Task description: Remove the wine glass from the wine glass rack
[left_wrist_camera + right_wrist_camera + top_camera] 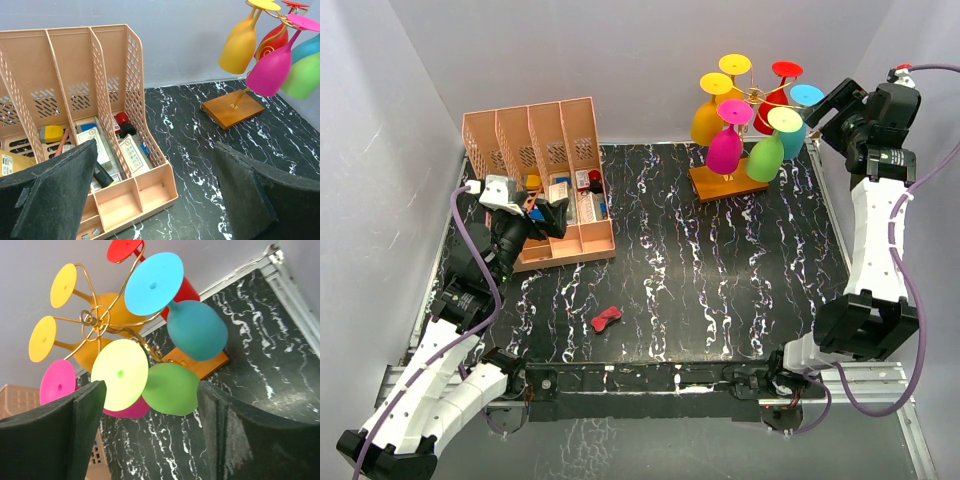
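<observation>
Right hand (150, 390), fingers (55, 430) apart, empty, just short of green wine glass (175, 392) on wine glass rack (210, 366)

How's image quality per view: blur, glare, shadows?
Top external: even, diffuse light, sharp throughout, no harsh shadows around the wine glass rack. Left wrist: pink organiser crisp; the left gripper has dark, slightly soft fingers up close. Right wrist: wine glasses sharp, no glare; the right gripper has near-black fingers with little detail.
</observation>
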`<state>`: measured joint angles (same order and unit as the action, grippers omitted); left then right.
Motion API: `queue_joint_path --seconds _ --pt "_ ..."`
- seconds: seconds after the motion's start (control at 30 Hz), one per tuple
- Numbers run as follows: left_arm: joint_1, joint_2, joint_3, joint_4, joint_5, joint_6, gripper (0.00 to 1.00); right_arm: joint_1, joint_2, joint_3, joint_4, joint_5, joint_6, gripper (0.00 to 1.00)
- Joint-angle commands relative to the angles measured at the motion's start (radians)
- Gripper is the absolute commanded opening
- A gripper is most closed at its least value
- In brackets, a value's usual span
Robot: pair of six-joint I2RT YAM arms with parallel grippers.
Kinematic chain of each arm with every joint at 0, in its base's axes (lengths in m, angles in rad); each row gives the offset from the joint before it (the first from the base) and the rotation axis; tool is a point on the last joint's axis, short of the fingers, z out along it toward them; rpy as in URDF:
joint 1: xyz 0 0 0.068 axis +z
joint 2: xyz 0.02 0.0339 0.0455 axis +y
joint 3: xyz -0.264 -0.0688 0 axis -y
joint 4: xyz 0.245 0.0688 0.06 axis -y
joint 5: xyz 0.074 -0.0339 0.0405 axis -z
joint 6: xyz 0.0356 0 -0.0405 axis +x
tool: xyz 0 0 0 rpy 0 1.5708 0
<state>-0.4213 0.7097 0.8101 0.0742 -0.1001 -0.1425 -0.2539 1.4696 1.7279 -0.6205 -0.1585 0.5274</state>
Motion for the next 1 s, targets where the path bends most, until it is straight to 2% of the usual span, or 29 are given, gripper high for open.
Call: queue_joint_path --seconds 0.0,0.23,0.6,0.7,0.97 --pt "-0.005 -0.006 0.009 0.034 0.012 -0.008 0.97 -0.022 0.027 0.041 0.108 -0.175 0.04 0.75" --pt "-0.005 -0.007 0.009 0.035 0.011 -0.009 0.97 -0.027 0.086 0.038 0.138 -0.259 0.05 0.63" --pt "-0.011 -0.012 0.008 0.034 0.014 -0.013 0.97 -0.027 0.163 0.035 0.153 -0.3 0.062 0.54" --pt "-0.011 -0.013 0.008 0.035 0.014 -0.012 0.97 -0.027 0.182 0.051 0.127 -0.306 0.057 0.46" --pt "-0.016 -0.011 0.009 0.033 0.016 -0.015 0.97 -0.026 0.161 0.056 0.075 -0.231 0.018 0.38"
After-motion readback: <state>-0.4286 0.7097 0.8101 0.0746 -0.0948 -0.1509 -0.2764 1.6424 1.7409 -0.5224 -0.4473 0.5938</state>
